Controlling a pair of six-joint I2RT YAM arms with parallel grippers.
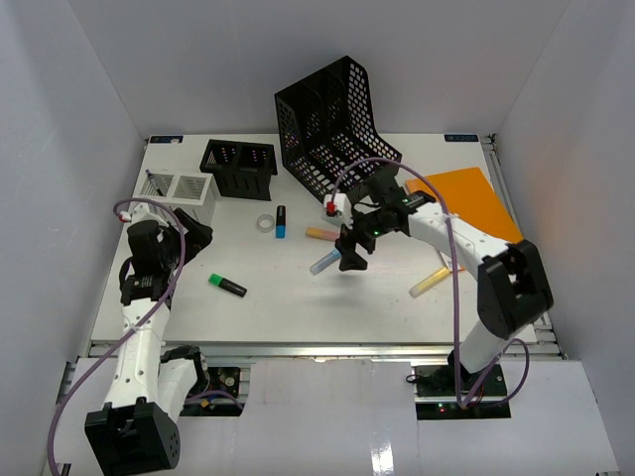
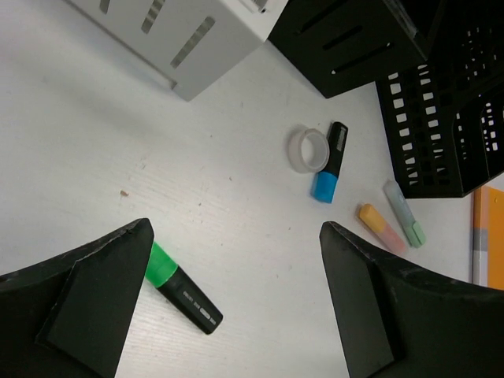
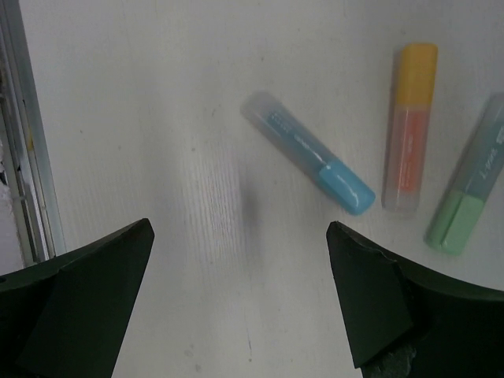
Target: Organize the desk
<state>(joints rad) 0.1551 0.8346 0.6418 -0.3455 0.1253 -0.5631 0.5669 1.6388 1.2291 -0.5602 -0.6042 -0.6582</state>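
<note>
The desk [image 1: 298, 307] is a white tabletop strewn with stationery. My left gripper [image 1: 198, 233] hovers open at the left; in its wrist view the open gripper [image 2: 236, 228] has bare desk between its fingers, and a green-and-black highlighter [image 2: 181, 287] lies by the left finger. My right gripper [image 1: 349, 256] hangs open mid-desk. In the right wrist view this gripper [image 3: 240, 228] holds nothing. Beyond it lie a pastel blue highlighter [image 3: 307, 151], an orange one [image 3: 411, 126] and a pastel green one [image 3: 468, 181].
A tape roll [image 1: 265, 223] and a blue-capped marker [image 1: 281, 221] lie mid-desk, and a yellow highlighter [image 1: 430, 283] lies at the right. A black mesh file rack [image 1: 337, 124], black pen holder [image 1: 238, 167] and white organizer [image 1: 179, 186] stand at the back. An orange folder [image 1: 466, 198] lies right.
</note>
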